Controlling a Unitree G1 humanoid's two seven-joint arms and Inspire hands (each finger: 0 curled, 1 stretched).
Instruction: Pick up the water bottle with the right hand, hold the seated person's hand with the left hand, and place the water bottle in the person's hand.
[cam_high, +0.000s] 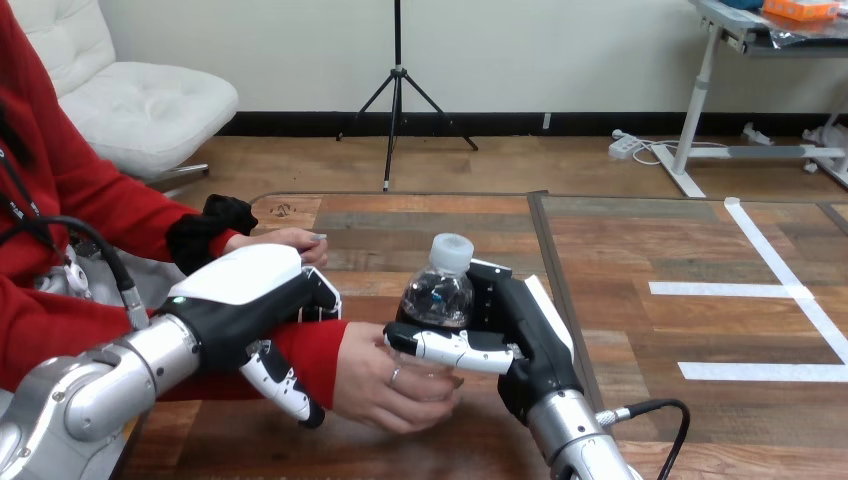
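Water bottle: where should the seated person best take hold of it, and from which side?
Probably the lower body, from the view's left. The water bottle stands upright; the right hand wraps its middle from the right and across the front. Lower on the left it is free of the robot's fingers, and the person's hand is there.

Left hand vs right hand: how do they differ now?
The left hand curls round the person's wrist; the right hand curls round the water bottle.
The left hand shows its white back upward; the right hand shows its side, thumb across the bottle.
Shared: both are shut on something, flanking the person's hand at the bottle's base.
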